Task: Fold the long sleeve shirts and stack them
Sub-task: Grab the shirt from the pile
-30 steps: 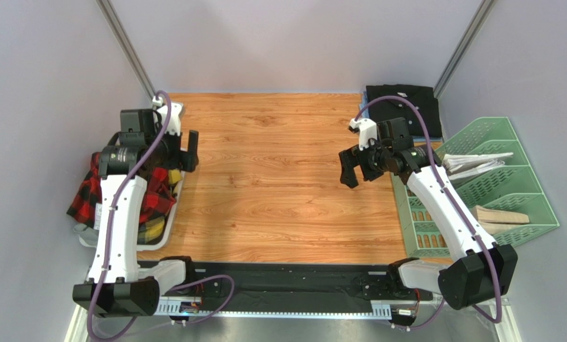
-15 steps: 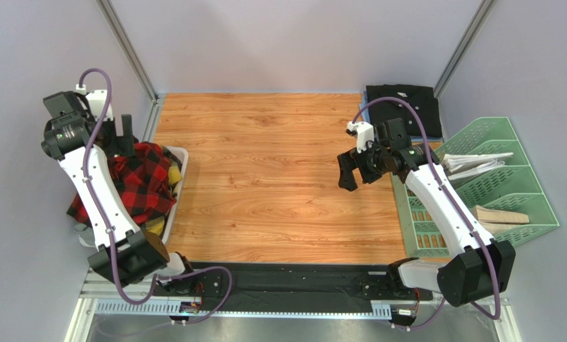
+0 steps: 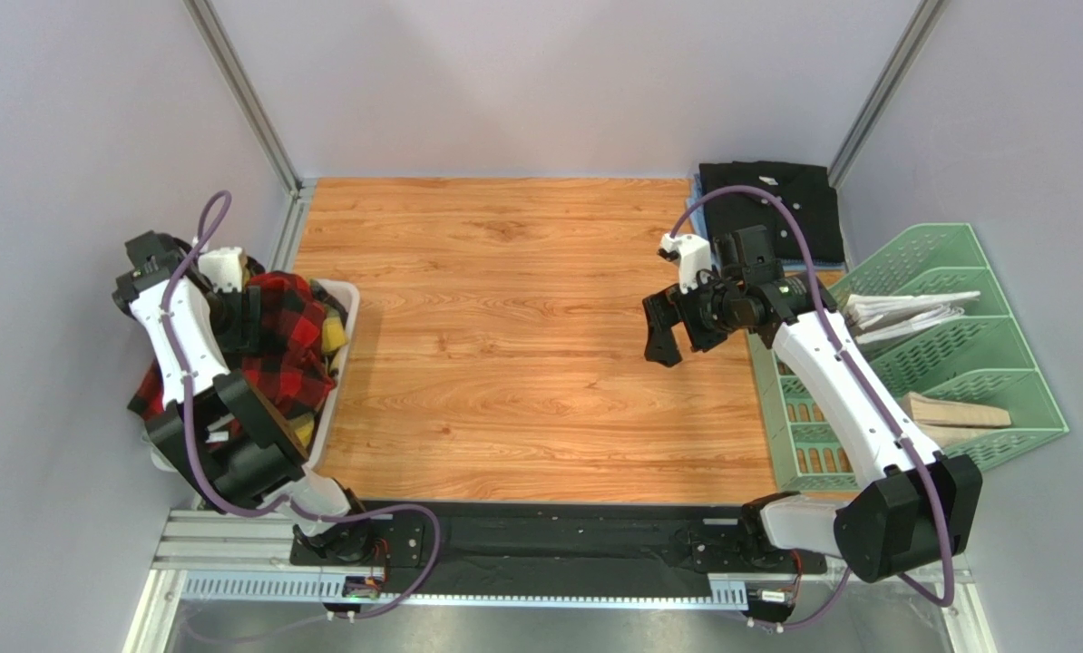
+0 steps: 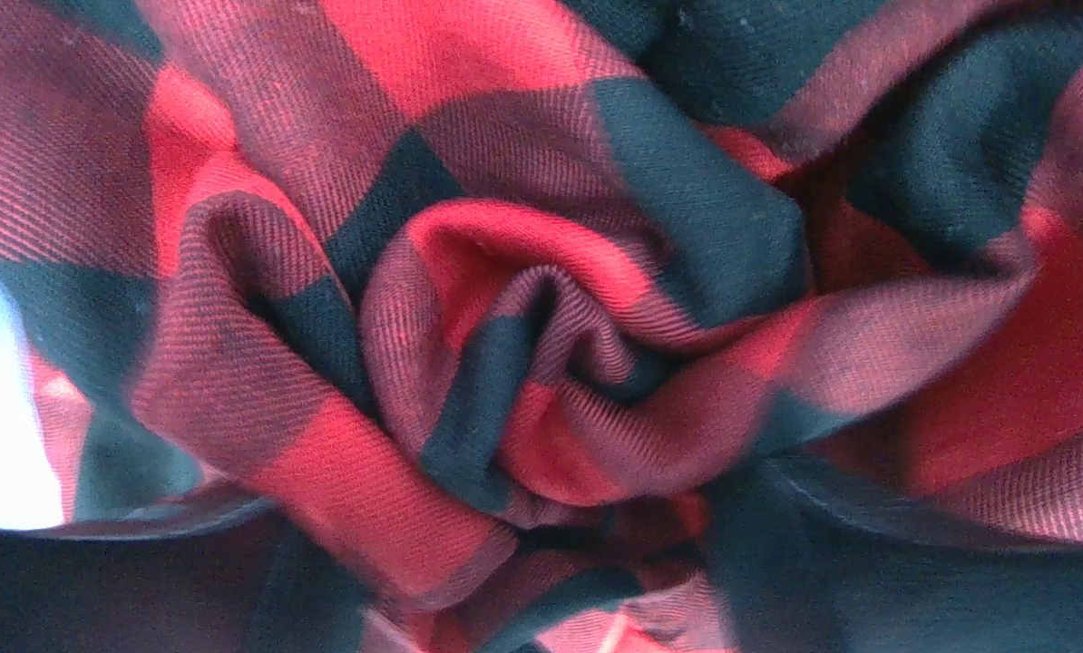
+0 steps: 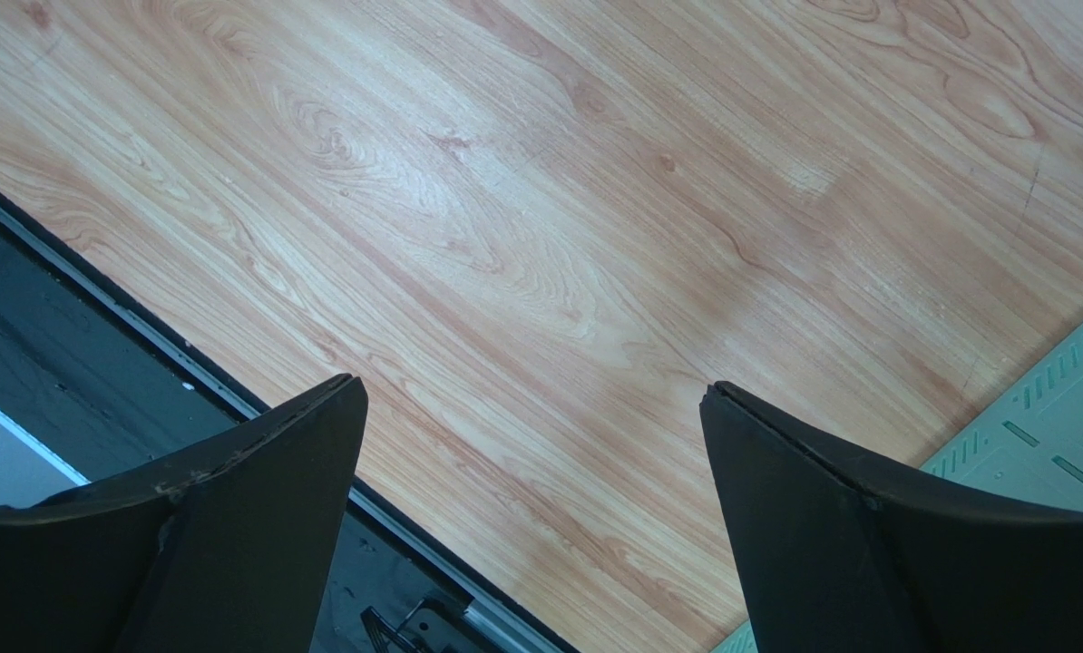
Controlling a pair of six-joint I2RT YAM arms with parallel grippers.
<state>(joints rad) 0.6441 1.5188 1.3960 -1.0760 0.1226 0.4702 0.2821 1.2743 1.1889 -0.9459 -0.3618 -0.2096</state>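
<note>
Trouble looks likeliest at the near left: the left gripper [image 3: 245, 316] is sunk into the red-and-black check shirt [image 4: 547, 327], heaped in the white bin [image 3: 347, 302] over the yellow-and-dark plaid shirt [image 3: 329, 333]; its wrist view shows only a twisted whorl of cloth, so I cannot tell whether its jaws are clenched or slack; a grab on that knot could drag both shirts out together, or tip the bin; further in, the right gripper [image 5: 531, 392] hangs spread wide and empty above the table [image 3: 506, 272]; farthest, the plain black shirt [image 3: 768, 204] lies folded at the far right corner.
</note>
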